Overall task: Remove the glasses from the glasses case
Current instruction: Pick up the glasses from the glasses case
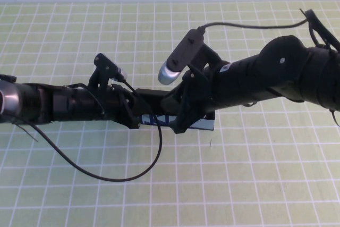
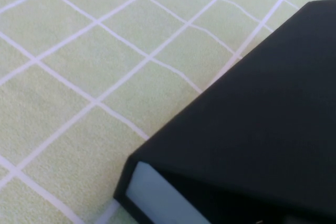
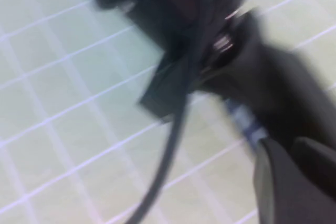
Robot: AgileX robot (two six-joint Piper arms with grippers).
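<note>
Table: green mat (image 1: 255, 184) with white grid lines, spread under everything.
Cable: a black cable (image 1: 106, 176) loops at about 7 o'clock of the case, nearest the camera.
Glasses case: the glasses case (image 1: 204, 125) lies mid-table, its white and blue side panel facing the camera, lid open in the left wrist view (image 2: 262, 129).
Left gripper: the left gripper (image 1: 133, 111) sits at the case's 9 o'clock end; grip cannot be told.
Right gripper: the right gripper (image 1: 183, 118) is over the case from 3 o'clock; grip cannot be told.
Glasses: not visible.
</note>
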